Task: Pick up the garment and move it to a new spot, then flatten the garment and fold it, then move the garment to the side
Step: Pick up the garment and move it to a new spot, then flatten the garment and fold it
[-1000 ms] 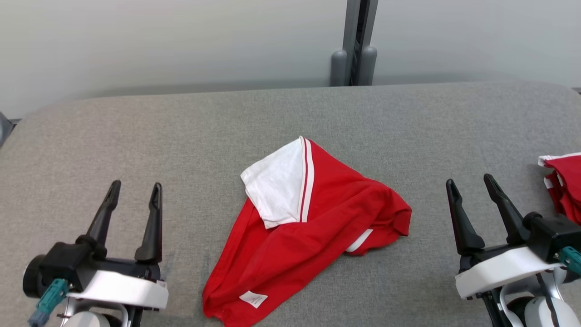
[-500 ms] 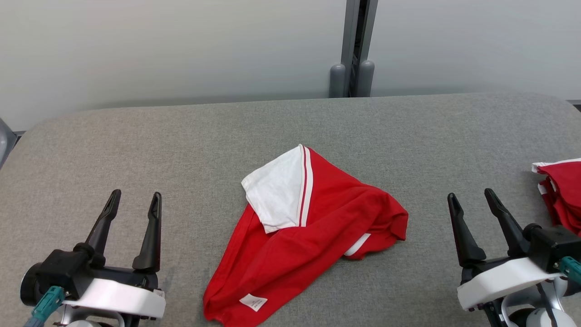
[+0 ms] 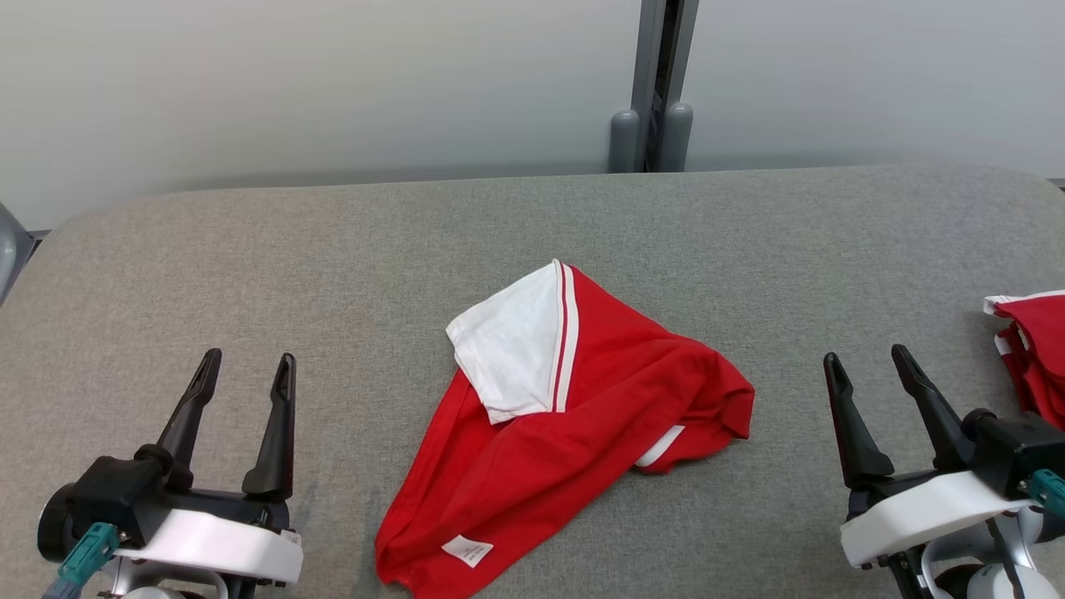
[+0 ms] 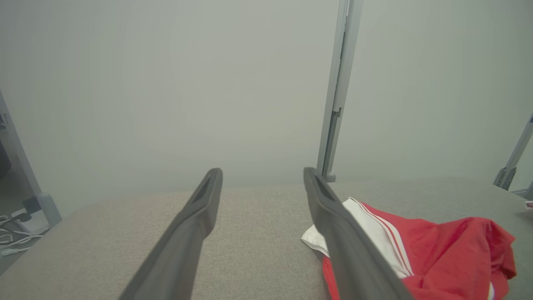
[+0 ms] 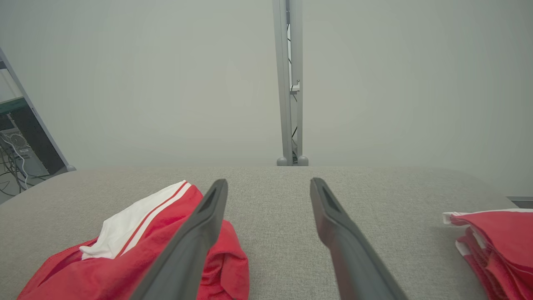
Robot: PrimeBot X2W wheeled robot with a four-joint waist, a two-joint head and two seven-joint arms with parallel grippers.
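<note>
A crumpled red garment (image 3: 566, 449) with a white panel and white stripes lies in the middle of the grey table, a small white label near its front corner. It shows at the right of the left wrist view as the garment (image 4: 441, 254) and at the left of the right wrist view as the garment (image 5: 137, 250). My left gripper (image 3: 245, 366) hovers open at the lower left, well left of the cloth. My right gripper (image 3: 865, 362) stands open at the lower right, apart from the cloth. Nothing is between either pair of fingers.
A stack of red and white garments (image 3: 1032, 358) lies at the table's right edge, close to my right gripper, and shows as the stack (image 5: 495, 246). A grey post (image 3: 657, 83) rises behind the padded grey table (image 3: 333, 266) before a pale wall.
The head camera has shifted a little, so the whole picture sits slightly differently. Both grippers stay open and the garment lies as before.
</note>
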